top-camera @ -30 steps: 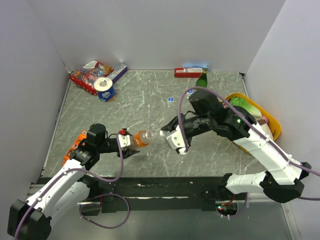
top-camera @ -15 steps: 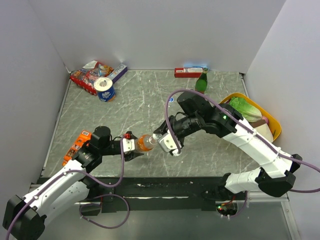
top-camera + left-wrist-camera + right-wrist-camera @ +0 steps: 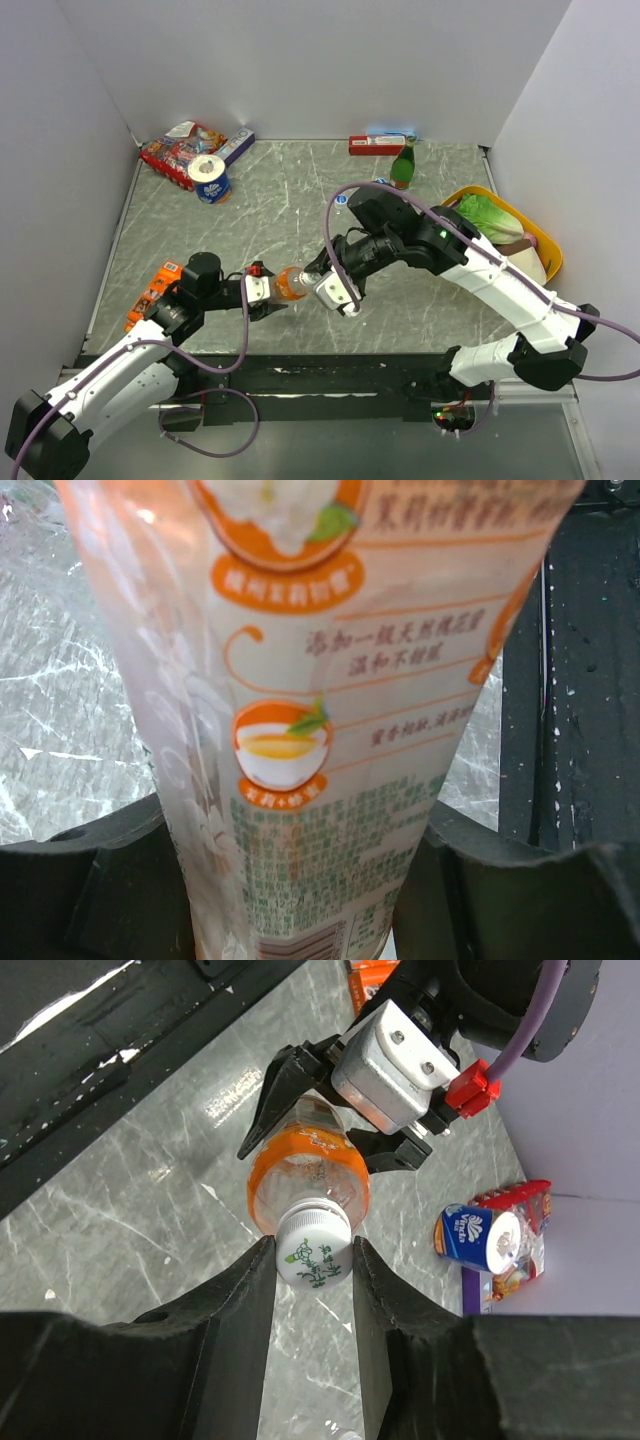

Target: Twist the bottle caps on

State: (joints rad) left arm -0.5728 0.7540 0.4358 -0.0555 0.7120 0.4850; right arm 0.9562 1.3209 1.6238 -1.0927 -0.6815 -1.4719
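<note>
My left gripper [image 3: 268, 297] is shut on the orange-labelled bottle [image 3: 290, 284], holding it sideways above the table with its neck toward the right arm. The label fills the left wrist view [image 3: 330, 710] between the two dark fingers [image 3: 90, 890]. My right gripper [image 3: 312, 280] is shut on the white cap [image 3: 313, 1250], which sits on the bottle's mouth [image 3: 308, 1175]. The left gripper [image 3: 330, 1110] shows behind the bottle in the right wrist view. A blue cap [image 3: 342, 199] lies on the table behind the right arm.
A blue-and-white tape roll [image 3: 210, 178] and snack packets [image 3: 180, 150] lie at the back left. A green bottle [image 3: 403, 163] and red box [image 3: 377, 145] stand at the back. A yellow tray [image 3: 545, 240] with greens is at the right. An orange packet [image 3: 150, 293] lies left.
Both grippers have come together: the bottle moved slightly right and nearer, and the right gripper moved left until the cap meets the bottle's mouth.
</note>
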